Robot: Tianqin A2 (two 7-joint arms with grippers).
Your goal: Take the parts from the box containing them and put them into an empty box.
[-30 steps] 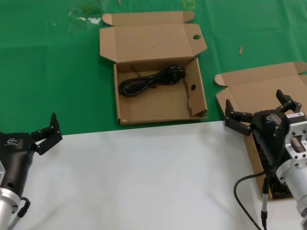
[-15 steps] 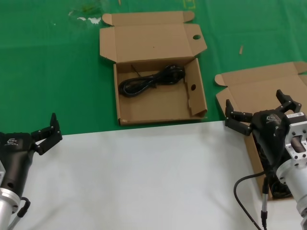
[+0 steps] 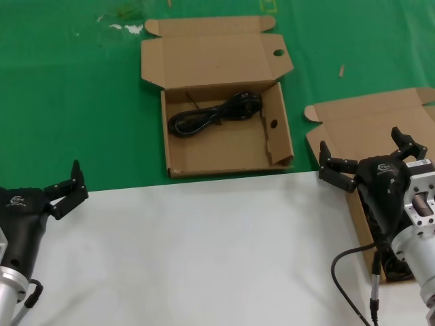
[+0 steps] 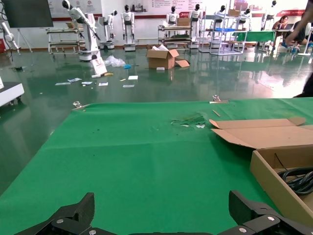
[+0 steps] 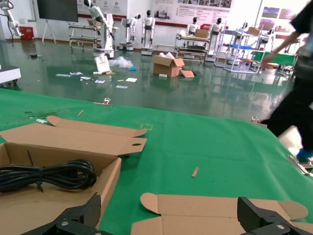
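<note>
Head view has both arms low at the near edge, nothing held. The right gripper [image 3: 367,157] has its fingers spread wide and hangs over the source box [image 3: 353,136], the one cut off at the right side. Its arm covers most of the inside; I only catch a dark bit of what looks like cord [image 3: 394,265] tucked beside the wrist, so the remaining parts sit below and behind those fingertips, toward the robot. Can't read that bundle's long axis.

The left gripper [image 3: 64,187] is also wide open, parked over the white sheet's [image 3: 197,251] far edge, well apart from either box.

The receiving box [image 3: 224,146] sits ahead of the right fingers and off to the left, lid folded back, with one coiled power cord [image 3: 214,115] already in it, lying across the box's width.

My guess: right arm is clearly nearer, so it dips into its own box next.
</note>
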